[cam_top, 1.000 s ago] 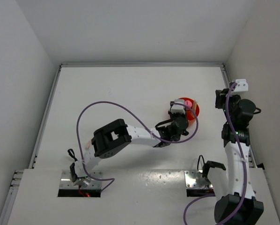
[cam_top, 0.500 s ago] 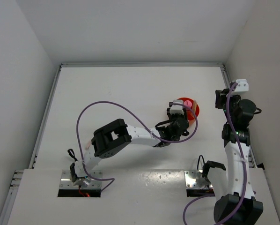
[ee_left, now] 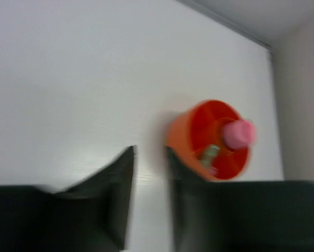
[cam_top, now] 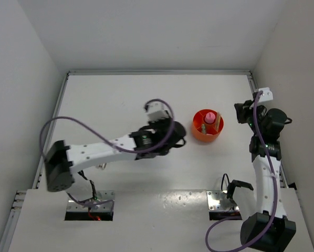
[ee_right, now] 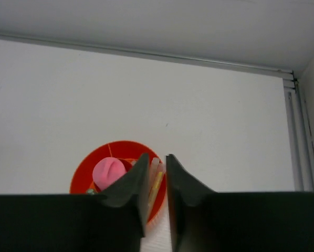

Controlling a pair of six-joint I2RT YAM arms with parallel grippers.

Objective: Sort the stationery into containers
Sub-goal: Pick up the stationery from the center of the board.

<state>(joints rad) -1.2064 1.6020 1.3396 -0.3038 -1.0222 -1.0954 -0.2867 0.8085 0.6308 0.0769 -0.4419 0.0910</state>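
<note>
1. The orange cup point(cam_top: 201, 135) stands upright on the tabletop point(cam_top: 120, 100), right of centre and between the two arms. A pink-capped tube point(cam_top: 210, 116) stands in it. The right wrist view shows a thin yellow stick point(ee_right: 157, 181) inside, and the left wrist view a greenish piece point(ee_left: 209, 153) too blurred to identify.
2. A small loose item shows on the tabletop at the left, by the left arm. In my judgement the sorting is still going on.
3. The left end effector point(ee_left: 149, 150) is raised, near the cup's left side and clear of it. Its fingers are slightly apart with nothing between them.
4. The right end effector point(ee_right: 156, 156) hangs to the cup's right, well apart. It has a narrow gap between the fingers and grips nothing; the cup's contents merely show through and around that gap.
5. Risk: the left arm lies close to the cup, so a sideways sweep could knock it over and spill the contents. The blurred left wrist view suggests fast motion.
6. No brand, label or writing is legible.
</note>
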